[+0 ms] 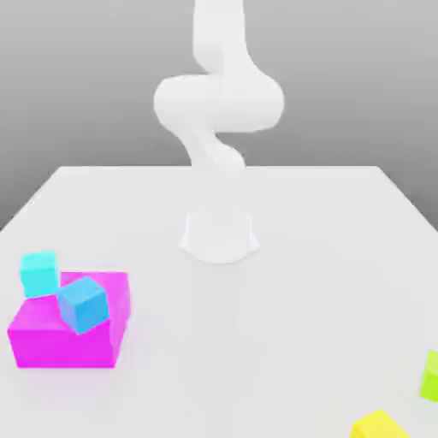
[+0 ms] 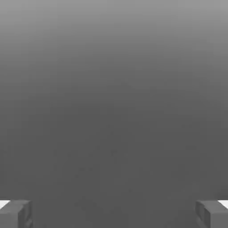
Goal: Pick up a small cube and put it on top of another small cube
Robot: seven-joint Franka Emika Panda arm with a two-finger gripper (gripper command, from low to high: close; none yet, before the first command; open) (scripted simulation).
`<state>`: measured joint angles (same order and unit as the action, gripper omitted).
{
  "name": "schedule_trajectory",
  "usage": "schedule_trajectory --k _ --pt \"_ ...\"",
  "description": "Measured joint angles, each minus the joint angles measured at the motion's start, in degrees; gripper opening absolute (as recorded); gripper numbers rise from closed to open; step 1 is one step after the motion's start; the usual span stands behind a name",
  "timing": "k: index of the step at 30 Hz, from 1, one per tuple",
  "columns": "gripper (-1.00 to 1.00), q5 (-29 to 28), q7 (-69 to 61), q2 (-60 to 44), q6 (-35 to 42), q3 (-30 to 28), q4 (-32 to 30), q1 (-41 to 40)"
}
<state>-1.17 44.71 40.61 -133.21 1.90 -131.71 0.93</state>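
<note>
At the exterior view's right edge, lime-green cube [image 1: 430, 376] half cut off

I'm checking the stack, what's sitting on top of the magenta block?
A blue cube rests tilted on the magenta block. A cyan cube stands at its far corner; its base is hidden, so its support is unclear.

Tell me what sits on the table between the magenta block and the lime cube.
Nothing: in the exterior view the table is bare from the magenta block across to the lime cube. The yellow cube lies nearer the camera, off that line.
</note>
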Motion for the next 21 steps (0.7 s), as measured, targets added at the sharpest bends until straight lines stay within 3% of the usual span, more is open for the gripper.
schedule_trajectory --k 21 --pt "0.0 -11.2 -8.46 -43.95 -12.02 13.63 0.58 11.5"
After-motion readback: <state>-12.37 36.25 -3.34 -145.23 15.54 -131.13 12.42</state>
